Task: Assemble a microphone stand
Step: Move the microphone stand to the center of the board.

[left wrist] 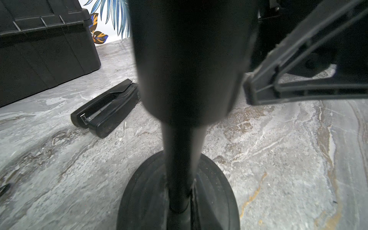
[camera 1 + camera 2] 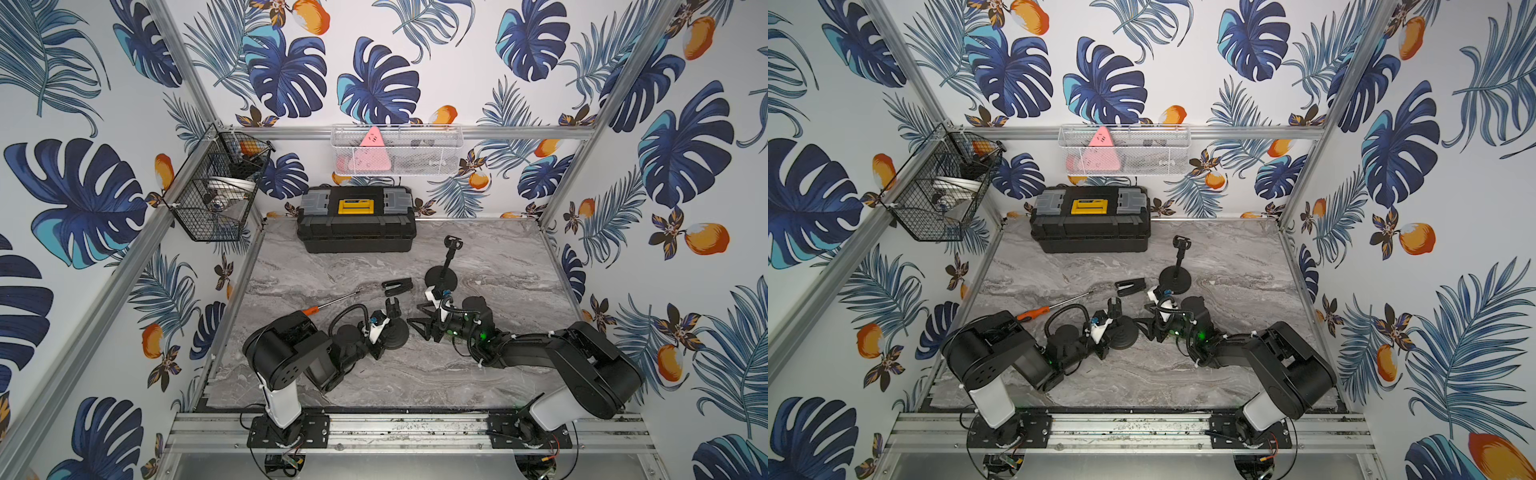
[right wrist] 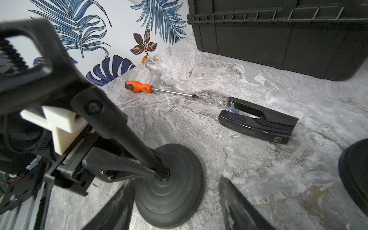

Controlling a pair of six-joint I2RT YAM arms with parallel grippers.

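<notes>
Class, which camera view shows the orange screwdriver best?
The right wrist view: the screwdriver lies whole and close, handle to tip. Both top views show it small; the left wrist view misses it.

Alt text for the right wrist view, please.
The left gripper clamps the pole of a microphone stand just above its round base on a marble table. The right gripper, open, frames the foreground; an orange screwdriver, a black stapler and a black toolbox lie beyond.
</notes>
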